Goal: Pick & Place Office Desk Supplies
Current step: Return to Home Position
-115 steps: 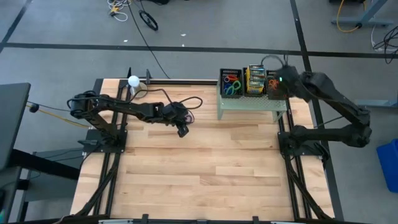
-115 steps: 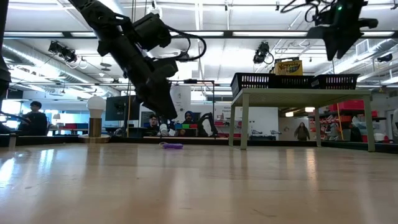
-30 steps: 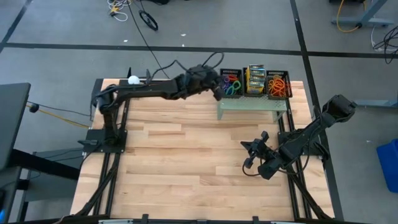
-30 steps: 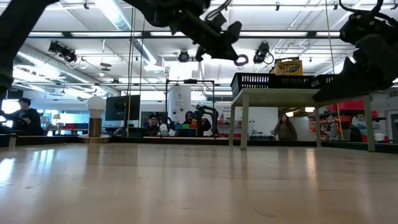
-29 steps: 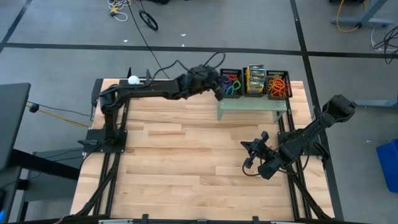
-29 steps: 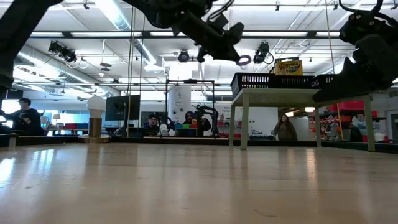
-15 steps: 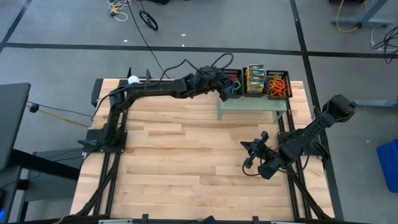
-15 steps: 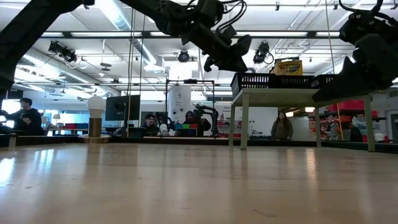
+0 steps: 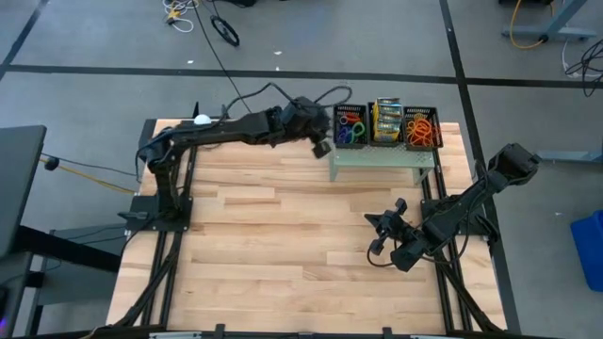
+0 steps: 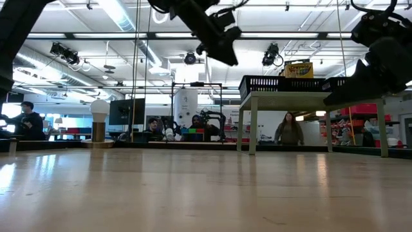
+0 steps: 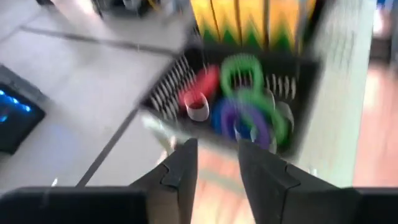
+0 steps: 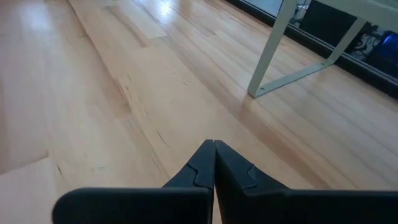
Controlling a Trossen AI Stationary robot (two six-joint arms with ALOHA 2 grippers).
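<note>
Three black baskets sit side by side on the pale green stand (image 9: 377,158) at the table's far edge. The left basket holds coloured scissors (image 9: 350,128), the middle one crayon boxes (image 9: 386,121), the right one rubber bands (image 9: 421,127). In the left wrist view a purple pair of scissors lies in the basket among green, blue and red ones. My left gripper (image 9: 322,147) hangs open and empty just left of the scissors basket, above table height (image 10: 223,50). My right gripper (image 9: 384,226) is shut, low over the table's right half and touching nothing.
A white ball on a round base (image 9: 202,121) stands at the far left corner. The stand's legs (image 12: 273,59) rise ahead of my right gripper. Bare wood spans the table's middle and near half (image 9: 283,254). People stand in the room beyond (image 10: 288,134).
My left gripper carried purple scissors toward the right, up to the scissors basket, and let them go there. It then drew back toward the table's left and rose, and its tips are empty now. My right arm came down from above the stand to low over the table, and its gripper shut.
</note>
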